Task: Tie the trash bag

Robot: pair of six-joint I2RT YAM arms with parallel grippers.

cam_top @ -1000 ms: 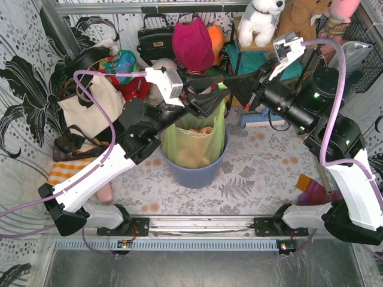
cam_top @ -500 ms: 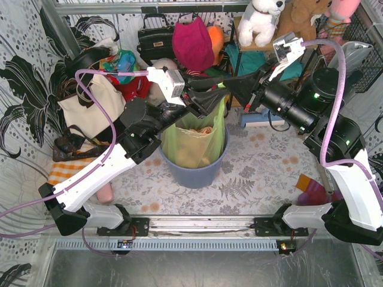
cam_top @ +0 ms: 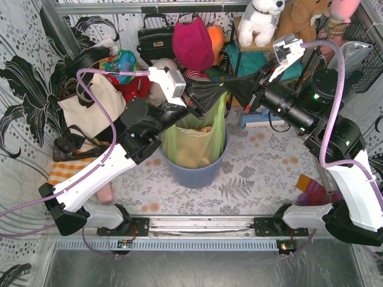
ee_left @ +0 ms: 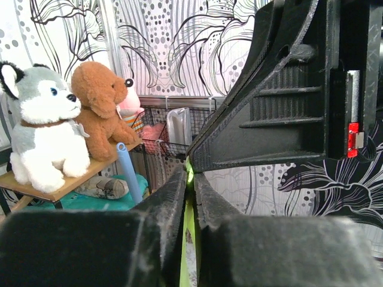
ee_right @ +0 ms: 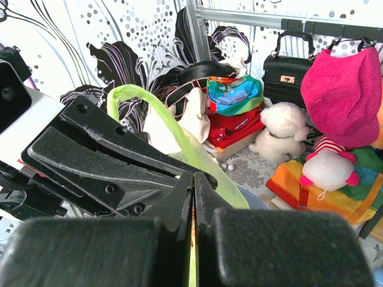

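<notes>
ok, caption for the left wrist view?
Left gripper pinching the green trash bag, plush husky and brown dog behind.

Thin translucent light-green plastic trash bag sits inside round blue-grey plastic bin, mid-way across the grey floral-print bench. Crumpled tan paper shows through the film. The bag's far-right edge rises above the bin rim to a narrow peak. Left claw and right claw, both black, meet tip to tip at that peak, over the bin's far side. Jaw gaps not readable from this angle. Left of bin: cream tote bag with dark straps. Behind: black leather handbag, magenta fabric hat, white plush dog.
</notes>
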